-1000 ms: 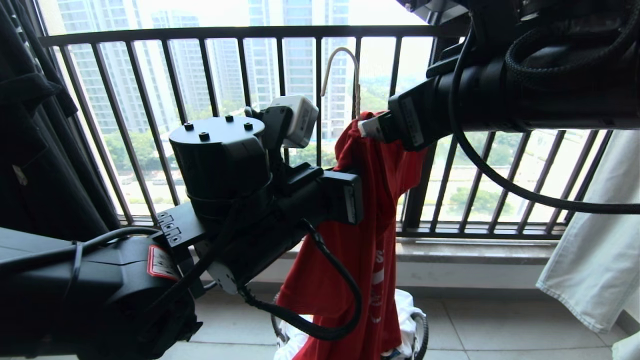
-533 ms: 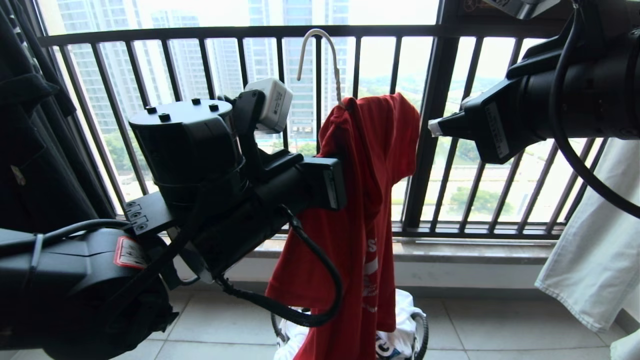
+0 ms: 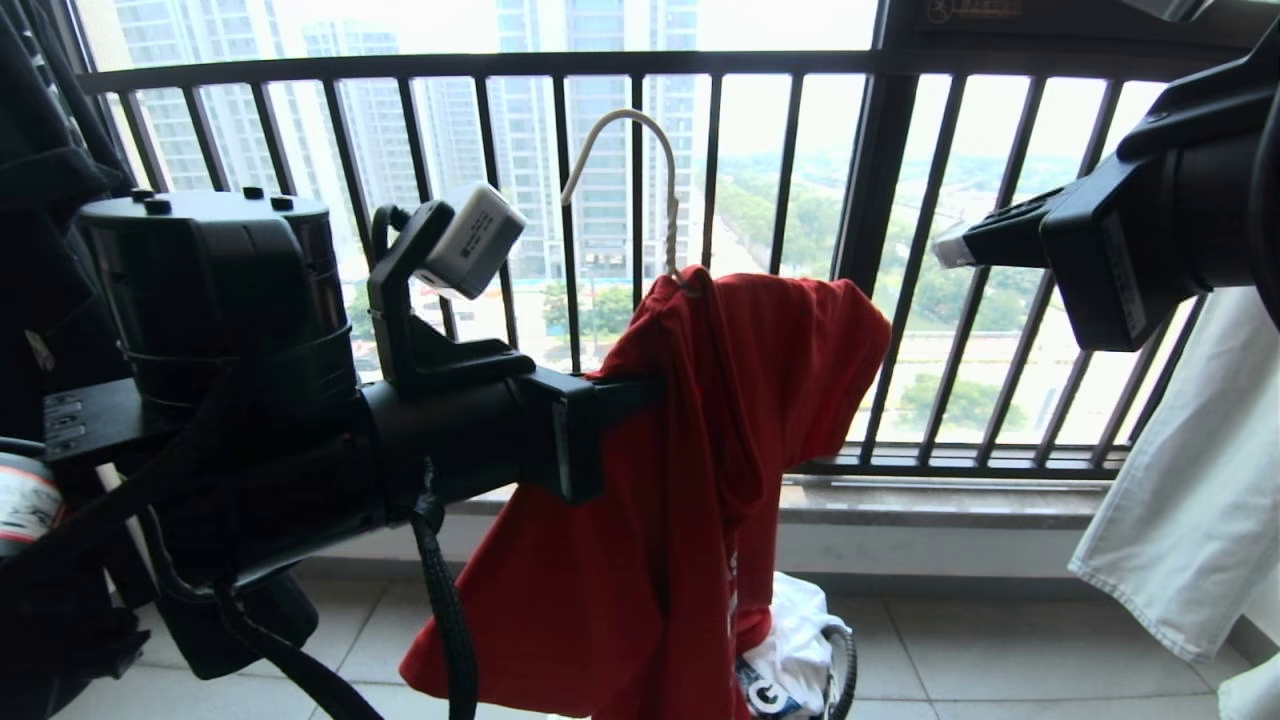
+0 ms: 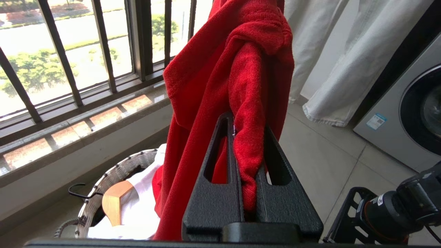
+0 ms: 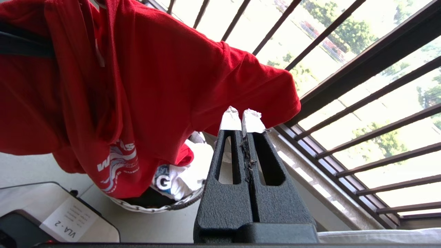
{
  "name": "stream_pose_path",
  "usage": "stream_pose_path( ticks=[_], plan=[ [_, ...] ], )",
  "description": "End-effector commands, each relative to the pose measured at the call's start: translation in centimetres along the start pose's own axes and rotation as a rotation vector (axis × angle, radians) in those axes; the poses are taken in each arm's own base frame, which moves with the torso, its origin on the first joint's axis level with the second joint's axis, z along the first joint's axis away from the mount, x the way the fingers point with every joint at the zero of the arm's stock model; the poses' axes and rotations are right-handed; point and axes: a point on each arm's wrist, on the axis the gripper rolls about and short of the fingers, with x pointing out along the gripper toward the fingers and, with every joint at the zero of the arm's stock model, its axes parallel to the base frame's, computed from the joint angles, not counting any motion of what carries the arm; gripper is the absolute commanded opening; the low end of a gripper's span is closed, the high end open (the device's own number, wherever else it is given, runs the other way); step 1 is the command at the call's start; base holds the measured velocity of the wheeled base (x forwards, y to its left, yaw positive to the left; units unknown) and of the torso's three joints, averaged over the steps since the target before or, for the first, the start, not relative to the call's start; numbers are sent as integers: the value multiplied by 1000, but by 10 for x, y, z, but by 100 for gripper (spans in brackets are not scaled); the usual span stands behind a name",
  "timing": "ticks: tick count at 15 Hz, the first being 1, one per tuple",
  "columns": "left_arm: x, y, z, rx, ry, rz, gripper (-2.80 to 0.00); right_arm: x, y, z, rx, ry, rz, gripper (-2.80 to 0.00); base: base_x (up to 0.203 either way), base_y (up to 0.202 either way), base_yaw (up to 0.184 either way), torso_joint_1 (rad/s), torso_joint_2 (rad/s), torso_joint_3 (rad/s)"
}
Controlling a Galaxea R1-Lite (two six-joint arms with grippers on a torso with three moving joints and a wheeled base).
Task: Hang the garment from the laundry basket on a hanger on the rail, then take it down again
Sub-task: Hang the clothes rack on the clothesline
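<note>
The red garment (image 3: 700, 450) hangs draped over the thin white wire hanger, whose hook (image 3: 625, 125) stands free above the collar in front of the window bars. My left gripper (image 4: 248, 125) is shut on a bunched fold of the garment at its near side; in the head view its tips are buried in the cloth (image 3: 640, 385). My right gripper (image 3: 950, 250) is shut and empty, clear of the garment's far shoulder; its white-taped tips (image 5: 243, 115) touch. The laundry basket (image 4: 113, 172) stands on the floor under the garment. The window rail is in view.
The dark barred window railing (image 3: 870, 250) runs close behind the garment. White cloth (image 3: 1180, 480) hangs at the right, dark clothes (image 3: 50, 250) at the left. A washing machine (image 4: 413, 113) stands at the side. The basket holds a white T-shirt (image 5: 186, 175) and a wooden hanger (image 4: 115, 201).
My right gripper let go of the garment's top, drew back to the right and shut. The left arm swung left, still holding the garment; the cloth now spreads over the hanger's far shoulder.
</note>
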Motion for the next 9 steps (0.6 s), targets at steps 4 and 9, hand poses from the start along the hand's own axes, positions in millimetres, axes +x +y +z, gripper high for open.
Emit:
stream_pose_path(
  ticks=[4,9],
  plan=[
    [-20,1,10,7,-5,-79,-280,1,-13,0,-28,4,186,0,0,0,0,0,0,0],
    [-36,-1,-2,3,39,-180,-280,28,-29,7,-116,-41,352,0,0,0,0,0,0,0]
  ],
)
